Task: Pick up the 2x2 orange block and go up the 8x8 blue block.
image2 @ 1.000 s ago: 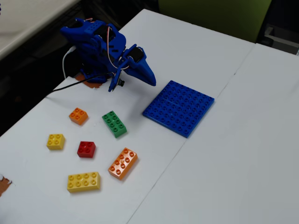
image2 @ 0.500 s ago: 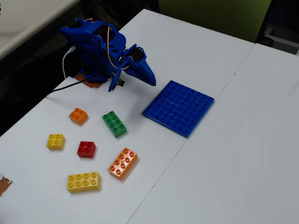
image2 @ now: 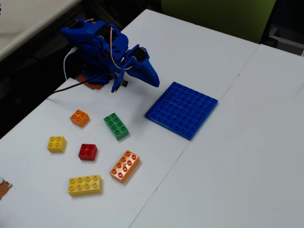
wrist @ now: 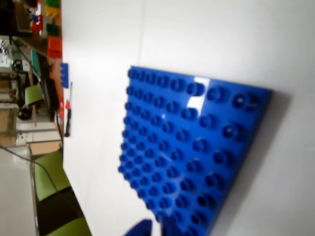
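Note:
The 2x2 orange block [image2: 80,117] lies on the white table at the left, apart from the arm. The 8x8 blue block [image2: 182,109] lies flat in the middle of the table and fills the middle of the wrist view [wrist: 192,152]. The blue arm is folded low at the back left. My gripper [image2: 156,81] points down-right toward the baseplate's near corner, above the table. Its jaws look closed together with nothing between them. In the wrist view only two blue fingertips show at the bottom edge. The orange block is out of the wrist view.
A green 2x4 brick [image2: 116,126], red 2x2 brick [image2: 88,152], small yellow brick [image2: 56,144], long yellow brick [image2: 85,185] and long orange brick [image2: 125,166] lie at the front left. A table seam runs past the baseplate's right side.

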You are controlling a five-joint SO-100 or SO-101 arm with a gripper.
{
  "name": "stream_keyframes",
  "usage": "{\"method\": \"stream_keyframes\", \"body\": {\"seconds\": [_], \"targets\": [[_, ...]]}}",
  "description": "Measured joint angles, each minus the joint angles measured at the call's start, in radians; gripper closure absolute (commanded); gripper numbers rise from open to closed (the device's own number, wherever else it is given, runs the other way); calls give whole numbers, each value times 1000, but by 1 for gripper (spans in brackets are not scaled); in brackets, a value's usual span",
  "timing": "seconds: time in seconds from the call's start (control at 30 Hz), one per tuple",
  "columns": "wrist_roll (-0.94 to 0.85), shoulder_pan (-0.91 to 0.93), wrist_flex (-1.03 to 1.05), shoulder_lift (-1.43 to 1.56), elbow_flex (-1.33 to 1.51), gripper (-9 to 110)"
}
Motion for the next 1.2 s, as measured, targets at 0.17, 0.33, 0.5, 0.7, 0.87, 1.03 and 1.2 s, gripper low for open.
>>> {"method": "stream_keyframes", "body": {"seconds": [0.17,0.33,0.5,0.7,0.87,1.03,1.2], "targets": [[-118,35,-8,-29,-57,101],[-255,89,137,-227,-285,101],[-420,144,362,-472,-630,101],[-683,229,627,-707,-954,101],[-976,307,819,-856,-1135,99],[-1293,428,966,-996,-1298,97],[-1614,591,1014,-1080,-1361,94]]}}
